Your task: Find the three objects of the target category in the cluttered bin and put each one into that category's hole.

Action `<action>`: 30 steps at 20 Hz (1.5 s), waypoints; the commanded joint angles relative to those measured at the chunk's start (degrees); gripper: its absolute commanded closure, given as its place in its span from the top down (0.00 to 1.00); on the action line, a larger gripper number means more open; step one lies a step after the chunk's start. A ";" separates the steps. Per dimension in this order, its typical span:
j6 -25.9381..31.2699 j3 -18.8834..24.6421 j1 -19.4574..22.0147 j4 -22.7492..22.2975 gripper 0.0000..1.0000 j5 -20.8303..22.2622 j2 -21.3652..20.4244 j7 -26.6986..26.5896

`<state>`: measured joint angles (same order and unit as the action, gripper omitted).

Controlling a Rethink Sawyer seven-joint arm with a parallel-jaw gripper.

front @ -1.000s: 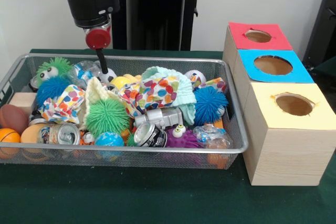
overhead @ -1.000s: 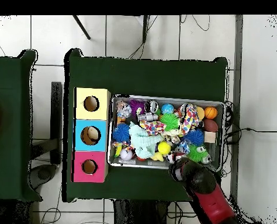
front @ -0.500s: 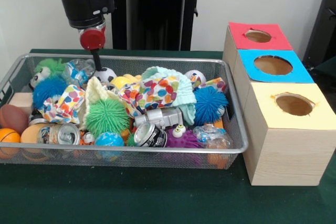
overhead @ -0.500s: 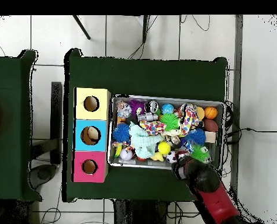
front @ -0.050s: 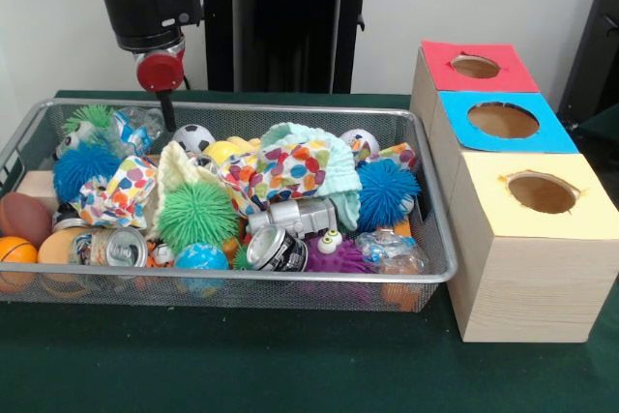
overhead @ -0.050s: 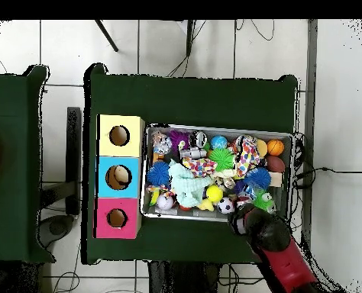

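My gripper (front @ -0.050s: pixel 166 109) is in the far left corner of the wire bin (front @ -0.050s: pixel 290 280), down among the toys and pushing against some of them. Right beside it lie a soccer ball (front @ -0.050s: pixel 194 136), a green furry toy with eyes (front @ -0.050s: pixel 89 121) and a crinkled clear wrapper (front @ -0.050s: pixel 135 128). In the overhead view my red and black arm (overhead @ -0.050s: pixel 272 240) covers the gripper at the bin's (overhead @ -0.050s: pixel 214 127) lower right rim, next to the soccer ball (overhead @ -0.050s: pixel 226 205). Three wooden boxes stand beside the bin, with a red hole (front @ -0.050s: pixel 475 66), a blue hole (front @ -0.050s: pixel 502 120) and a yellow hole (front @ -0.050s: pixel 542 192).
The bin is crowded: a green spiky ball (front @ -0.050s: pixel 197 215), blue spiky balls (front @ -0.050s: pixel 386 191), a spotted cloth (front @ -0.050s: pixel 285 166), a mint cloth (front @ -0.050s: pixel 334 176), drink cans (front @ -0.050s: pixel 278 249), a basketball (front @ -0.050s: pixel 14 250), a brown football (front @ -0.050s: pixel 24 217) and a wood block (front @ -0.050s: pixel 41 184).
My gripper has drifted toward the bin's far left corner in the front view. The soccer ball it stood in front of now shows whole.
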<state>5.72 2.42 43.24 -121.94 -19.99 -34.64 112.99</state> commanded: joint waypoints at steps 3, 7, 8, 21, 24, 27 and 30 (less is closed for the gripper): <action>2.51 0.15 -0.24 8.31 0.00 1.60 0.73 4.49; 2.62 -0.73 -0.86 9.00 0.00 2.15 0.82 4.15; 2.35 -1.24 -1.33 9.25 0.00 2.34 0.94 4.10; 3.35 -3.84 -3.75 10.77 0.00 3.68 1.82 3.93; 4.18 -4.52 -4.28 11.25 0.00 4.10 1.93 3.70; 4.47 -4.29 -4.08 11.26 0.00 4.35 1.92 3.74; 5.25 -4.71 -4.27 11.73 0.00 4.54 2.02 3.48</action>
<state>5.72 -2.86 39.62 -117.68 -17.07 -34.51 112.99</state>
